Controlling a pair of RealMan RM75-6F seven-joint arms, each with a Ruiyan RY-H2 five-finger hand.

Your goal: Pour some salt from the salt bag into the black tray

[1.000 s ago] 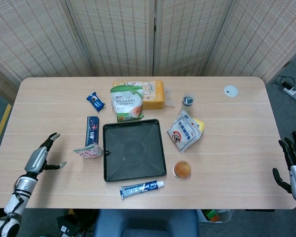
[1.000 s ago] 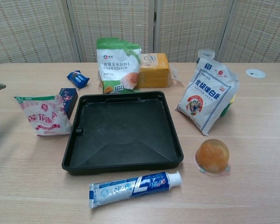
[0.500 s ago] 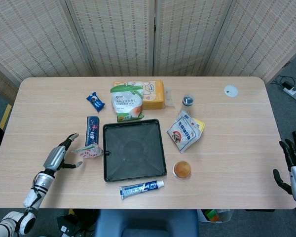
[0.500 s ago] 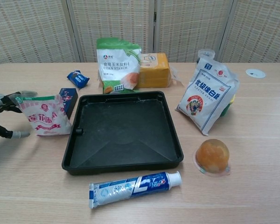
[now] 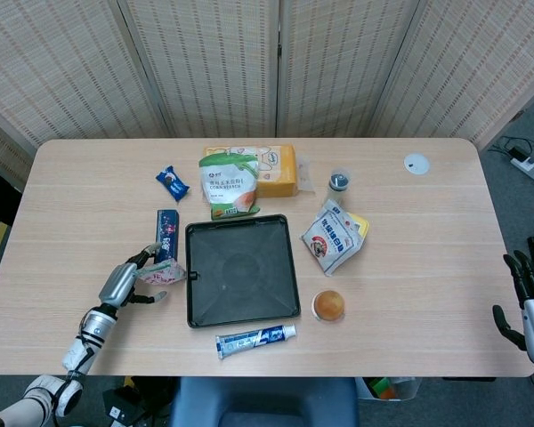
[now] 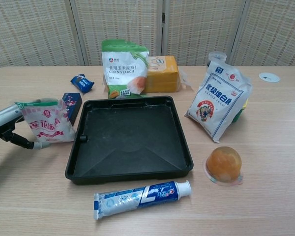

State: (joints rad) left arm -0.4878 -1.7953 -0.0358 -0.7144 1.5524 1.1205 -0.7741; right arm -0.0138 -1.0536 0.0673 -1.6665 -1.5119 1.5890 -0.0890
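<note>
The task was at its very beginning, judging by how things lay. The salt bag [image 6: 46, 122] stood upright on the surface [image 5: 409, 267], just beside the left edge of the black tray [image 5: 242, 273], and the tray held no visible heap of salt, only faint dusty marks on its floor. Nothing had been poured yet.

The left hand [image 5: 133, 283] had its fingers spread and lay around the salt bag from the left side. In the chest view the thumb [image 6: 27, 144] reached along the bag's lower front, and another finger seemed to sit at the bag's top edge. Whether the fingers pressed on the bag or only framed it could not be told from either view; the bag stood undented and unlifted, so I judged the grasp not yet made.

The right hand [image 5: 527, 298] hung off the surface's right edge, well apart from everything, fingers extended and holding nothing.

What was left was nearly all of it: closing on the bag, lifting it, carrying it over the tray, tipping its opening down, and setting it back. Whether the bag's top was already cut open could not be seen.
</note>
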